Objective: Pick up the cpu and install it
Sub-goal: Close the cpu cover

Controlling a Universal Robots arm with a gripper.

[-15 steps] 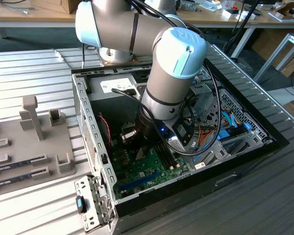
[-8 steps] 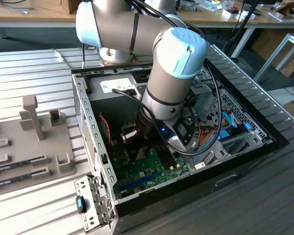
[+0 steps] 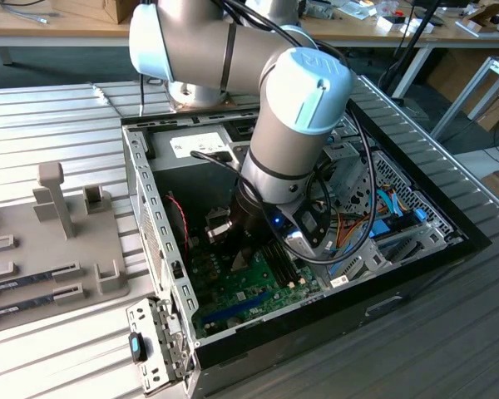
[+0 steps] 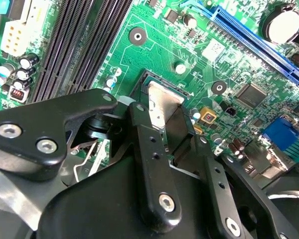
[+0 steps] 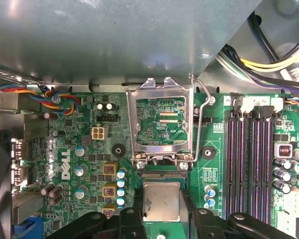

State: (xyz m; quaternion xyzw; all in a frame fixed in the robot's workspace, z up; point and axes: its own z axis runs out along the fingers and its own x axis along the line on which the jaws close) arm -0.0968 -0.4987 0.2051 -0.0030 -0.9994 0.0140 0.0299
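Outside the computer case (image 3: 152, 212), off its wall toward the exterior view's left, a pale grey holder tray (image 3: 21, 223) lies on the ribbed table (image 3: 58, 116). Two long dark memory sticks (image 3: 21, 283) rest in the tray's slots, well apart from the case.

The case lies open on its side. Inside it, the green motherboard (image 3: 233, 293) covers the floor. The arm (image 3: 295, 125) reaches down into the middle of the case, with the gripper (image 4: 161, 110) low over the board.

The cpu (image 5: 162, 199) is inside the case, lying flat with its silvery top up. It sits at the socket, just beside the swung-open metal load frame (image 5: 132, 124). It lies directly between the gripper's tips. In both wrist views the black fingers (image 4: 149, 149) are closed against two opposite edges of the chip, one on each side, and the chip fills the gap between them.

Deeper in the case, the dark empty memory slots (image 5: 249, 159) run near the socket. A long blue expansion slot (image 4: 259, 42) crosses the board. Toward the case's side on the exterior view's right, a bundle of coloured cables (image 3: 381, 226) lies against the drive bay.
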